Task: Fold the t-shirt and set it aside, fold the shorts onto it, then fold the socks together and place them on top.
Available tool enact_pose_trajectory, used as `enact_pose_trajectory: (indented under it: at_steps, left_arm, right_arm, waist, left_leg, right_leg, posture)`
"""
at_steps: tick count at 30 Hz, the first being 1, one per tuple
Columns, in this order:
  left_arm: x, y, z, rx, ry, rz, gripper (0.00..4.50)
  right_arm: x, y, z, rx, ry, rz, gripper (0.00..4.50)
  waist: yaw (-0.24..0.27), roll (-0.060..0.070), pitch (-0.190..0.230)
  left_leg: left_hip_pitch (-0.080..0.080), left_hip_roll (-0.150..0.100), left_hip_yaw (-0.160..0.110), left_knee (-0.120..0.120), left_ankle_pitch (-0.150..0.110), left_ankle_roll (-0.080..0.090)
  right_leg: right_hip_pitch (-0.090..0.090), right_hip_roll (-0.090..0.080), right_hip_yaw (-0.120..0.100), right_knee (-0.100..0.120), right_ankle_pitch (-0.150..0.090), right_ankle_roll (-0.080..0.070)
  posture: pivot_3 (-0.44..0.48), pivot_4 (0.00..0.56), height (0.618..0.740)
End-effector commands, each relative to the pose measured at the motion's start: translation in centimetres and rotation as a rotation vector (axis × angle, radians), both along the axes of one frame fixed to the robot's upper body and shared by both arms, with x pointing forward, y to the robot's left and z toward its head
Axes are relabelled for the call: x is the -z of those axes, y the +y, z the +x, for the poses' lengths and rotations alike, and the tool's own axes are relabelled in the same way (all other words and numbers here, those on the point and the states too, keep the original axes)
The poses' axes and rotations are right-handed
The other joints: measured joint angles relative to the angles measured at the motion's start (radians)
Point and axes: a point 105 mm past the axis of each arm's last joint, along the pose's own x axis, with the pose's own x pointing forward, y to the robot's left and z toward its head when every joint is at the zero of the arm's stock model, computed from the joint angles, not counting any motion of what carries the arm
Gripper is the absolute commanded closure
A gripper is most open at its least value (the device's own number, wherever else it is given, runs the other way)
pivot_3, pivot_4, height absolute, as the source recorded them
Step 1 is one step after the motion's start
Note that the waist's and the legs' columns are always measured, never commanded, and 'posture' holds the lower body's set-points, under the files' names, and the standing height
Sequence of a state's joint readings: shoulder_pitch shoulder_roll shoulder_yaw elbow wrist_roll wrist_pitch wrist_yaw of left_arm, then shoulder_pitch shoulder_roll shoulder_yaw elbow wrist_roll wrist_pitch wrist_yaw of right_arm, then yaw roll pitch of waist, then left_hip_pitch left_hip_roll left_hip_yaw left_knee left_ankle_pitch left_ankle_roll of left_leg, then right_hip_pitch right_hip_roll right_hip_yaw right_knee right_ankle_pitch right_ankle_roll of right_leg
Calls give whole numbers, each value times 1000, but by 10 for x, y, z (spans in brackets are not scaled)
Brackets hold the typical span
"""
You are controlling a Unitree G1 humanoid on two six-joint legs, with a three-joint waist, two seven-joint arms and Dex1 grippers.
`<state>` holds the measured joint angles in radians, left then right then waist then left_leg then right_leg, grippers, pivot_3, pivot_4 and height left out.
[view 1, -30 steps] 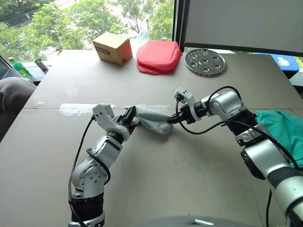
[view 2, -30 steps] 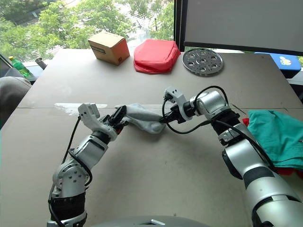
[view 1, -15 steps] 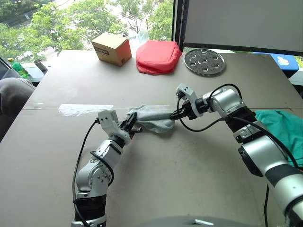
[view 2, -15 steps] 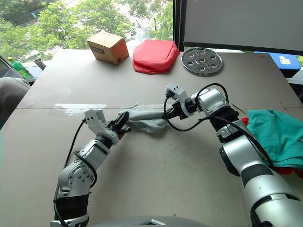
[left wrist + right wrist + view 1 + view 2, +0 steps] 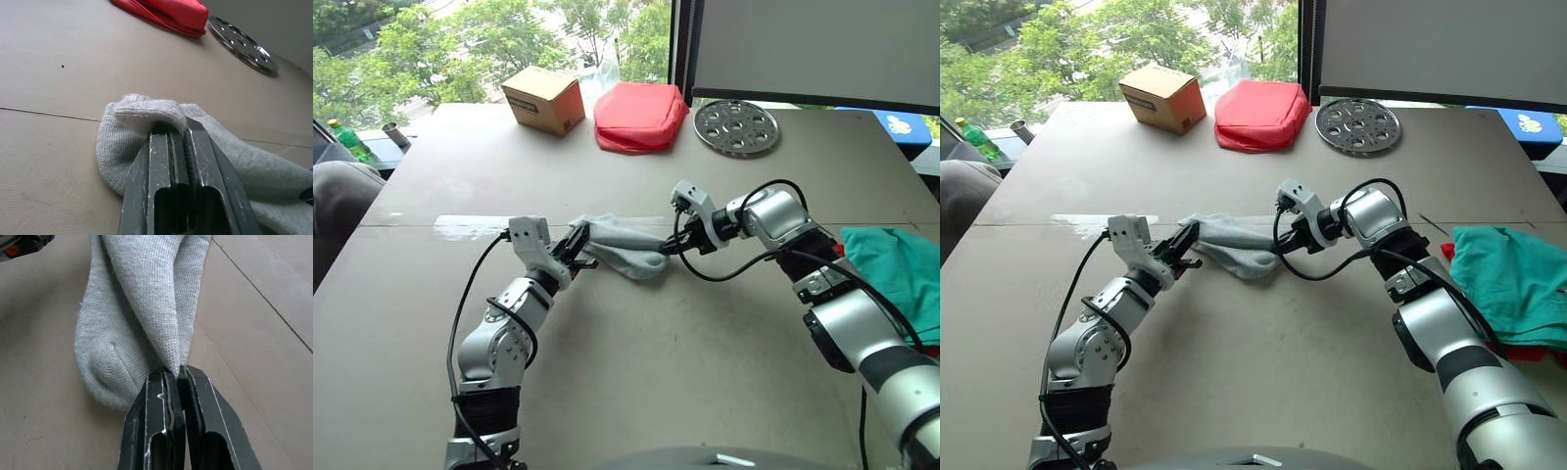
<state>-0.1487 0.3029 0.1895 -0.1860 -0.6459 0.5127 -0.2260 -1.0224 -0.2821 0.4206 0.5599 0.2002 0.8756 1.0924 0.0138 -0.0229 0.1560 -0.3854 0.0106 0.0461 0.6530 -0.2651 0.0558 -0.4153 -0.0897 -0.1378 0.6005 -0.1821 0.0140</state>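
Note:
The light grey socks (image 5: 622,245) hang stretched between my two grippers just above the middle of the table. My left gripper (image 5: 579,245) is shut on their cuff end (image 5: 146,112). At the other end, my right gripper (image 5: 668,247) is shut on a pinch of the knit (image 5: 146,308), with a heel bulging beside its fingers. The teal shorts (image 5: 901,274) lie bunched at the table's right edge, behind my right arm. A sliver of the red t-shirt (image 5: 1528,352) pokes out from under them.
Along the far edge stand a cardboard box (image 5: 545,99), a puffy salmon-red pouch (image 5: 641,116) and a perforated metal disc (image 5: 736,127). A green bottle (image 5: 352,139) sits off the table at the far left. A seam (image 5: 460,223) crosses the tabletop.
Both grippers keep their hold on the socks. The left gripper has shifted slightly left and away, the right gripper slightly nearer, and the socks sag a little between them.

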Motion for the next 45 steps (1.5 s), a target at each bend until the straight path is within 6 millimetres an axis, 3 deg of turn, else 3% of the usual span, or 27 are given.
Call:
enact_pose_trajectory:
  at_steps: [1, 2, 4, 7, 9, 10, 12, 13, 17, 22, 26, 30, 39, 45]
  left_arm:
    - [-3, 6, 8, -13, -1, 54, 4500]
    - [0, 6, 9, -9, 11, 59, 4500]
    - [10, 11, 15, -2, 48, 88, 3744]
    - [9, 24, 16, 3, 72, 85, 2607]
    - [2, 28, 8, 27, 83, 52, 1731]
    - [0, 32, 2, 38, 100, 29, 1566]
    - [-11, 37, -17, 111, 121, -25, 673]
    - [-17, 45, -25, 122, 137, -61, 666]
    - [-26, 58, -37, 164, 218, -144, 666]
    - [-32, 47, -17, 193, 277, -226, 666]
    - [-18, 41, 4, 155, 380, -215, 666]
    - [-4, 43, 14, 104, 429, -131, 666]
    - [-1, 5, 35, 200, 416, -79, 666]
    - [6, -4, 40, 241, 399, 18, 666]
  right_arm:
    - [-5, 0, -3, -19, -27, 13, 4452]
    - [-4, 0, -4, -21, -28, 13, 4452]
    - [0, 0, -5, -21, -43, 8, 3838]
    - [2, -4, -9, -22, -72, 10, 2681]
    - [-4, -8, -11, -21, -96, 29, 1679]
    - [-8, -12, -11, -31, -155, 29, 1529]
    - [-25, -18, -20, -58, -236, 103, 572]
    - [-35, -22, -30, -102, -333, 151, 479]
    - [-62, -26, -77, -173, -477, 368, 479]
    - [-66, -25, -98, -111, -580, 434, 479]
    - [-71, -24, -117, -104, -634, 477, 479]
    - [-69, -28, -123, -70, -660, 471, 479]
    - [-61, -37, -126, 16, -665, 447, 479]
    - [-59, -37, -129, 32, -670, 443, 479]
  waist:
    - [1, 0, 0]
    - [0, 0, 0]
    - [0, 0, 0]
    - [-1, 0, 0]
    - [-2, 0, 0]
    - [-2, 0, 0]
    - [-2, 0, 0]
    - [-3, 0, 0]
    - [5, 3, 3]
    - [8, 5, 4]
    - [6, 1, 2]
    - [3, 0, 1]
    - [27, 1, 1]
    - [33, 1, 0]
  left_leg:
    - [0, 0, 0, 0, 0, 0]
    - [0, 0, 0, 0, 0, 0]
    - [0, 0, 0, 0, 0, 0]
    - [0, 0, 0, 0, 0, 0]
    - [1, 0, 0, 0, 0, 0]
    - [0, 0, 0, -1, 0, 0]
    - [0, 0, -1, 0, 0, -1]
    - [0, 0, -1, 0, 0, -1]
    - [-1, 1, -7, -1, -2, -6]
    - [-1, 0, -9, -1, -1, -8]
    - [-1, 0, -9, -1, 0, -10]
    - [-1, 0, -9, -3, 2, -12]
    - [1, 0, -8, -3, 0, -10]
    - [0, -1, -8, -3, 0, -10]
  right_leg:
    - [0, 0, 0, 0, 0, 0]
    - [0, 0, 0, 0, 0, 0]
    - [0, 0, 0, 0, 0, 0]
    - [0, 1, -1, 0, 0, 0]
    - [0, 0, 0, 0, 0, 0]
    - [0, 0, 0, 0, 0, 0]
    - [0, 0, 0, 0, 0, 1]
    - [0, 0, 0, 0, 0, 1]
    - [1, 0, -6, -5, 0, 1]
    - [2, 0, -7, -6, 0, 1]
    - [3, 1, -7, -6, 0, 1]
    - [3, 2, -7, -7, 0, 1]
    - [4, 0, -6, -7, -2, -2]
    - [4, 0, -7, -7, -2, -1]
  posture:
    - [0, 150, 739]
    - [0, 150, 739]
    - [0, 150, 739]
    - [0, 150, 739]
    - [0, 150, 739]
    - [0, 150, 739]
    - [0, 150, 739]
    - [0, 150, 739]
    - [0, 150, 739]
    - [0, 150, 739]
    - [0, 150, 739]
    - [0, 150, 739]
    - [0, 150, 739]
    - [0, 150, 739]
